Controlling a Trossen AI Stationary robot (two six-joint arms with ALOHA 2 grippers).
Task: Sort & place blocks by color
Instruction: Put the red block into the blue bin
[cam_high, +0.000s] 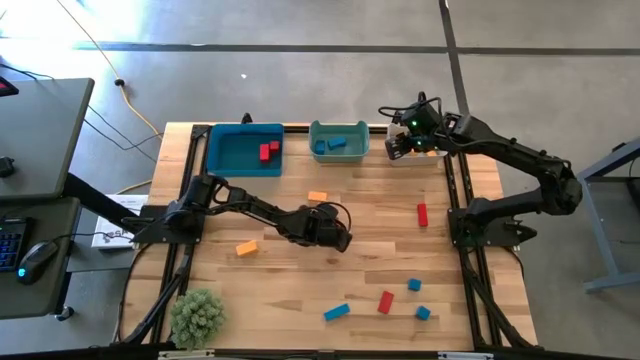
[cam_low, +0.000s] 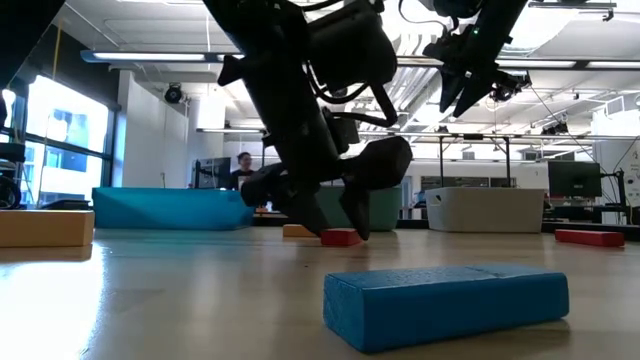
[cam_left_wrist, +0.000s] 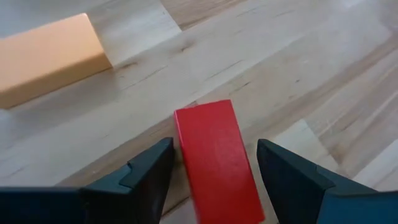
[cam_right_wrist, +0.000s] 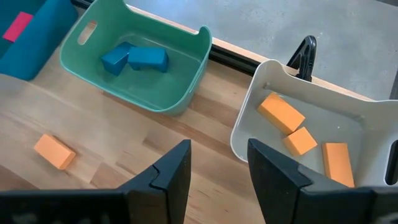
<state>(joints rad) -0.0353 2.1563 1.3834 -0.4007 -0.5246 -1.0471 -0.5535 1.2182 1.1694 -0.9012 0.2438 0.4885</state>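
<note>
Wooden desk (cam_high: 380, 270) carried three bins along its far edge: blue bin (cam_high: 243, 150) with red blocks (cam_high: 268, 151), teal bin (cam_high: 339, 141) with two blue blocks (cam_right_wrist: 134, 58), white bin (cam_right_wrist: 311, 124) with three orange blocks (cam_right_wrist: 301, 138). Sorting looked roughly half done.

Left gripper (cam_left_wrist: 214, 180) was low at mid-desk, jaws open and straddling a red bar (cam_left_wrist: 217, 162) that lay flat on the wood between them; no sure contact on either side, so not gripped yet. Orange block (cam_left_wrist: 46, 56) lay near it.

Right gripper (cam_right_wrist: 217, 171) hung over the far right of the desk beside the white bin, jaws apart and holding nothing; it probably had just dropped an orange piece, judging by the bin below.

Left loose on the desk: an orange block at left (cam_high: 246, 247), another orange one near the teal bin (cam_high: 318, 196), a red bar at right (cam_high: 422, 214), a red block near the front (cam_high: 386, 302), a blue bar (cam_high: 336, 312) and two blue cubes (cam_high: 414, 286). A green plant (cam_high: 197, 316) sat at the front left corner.
</note>
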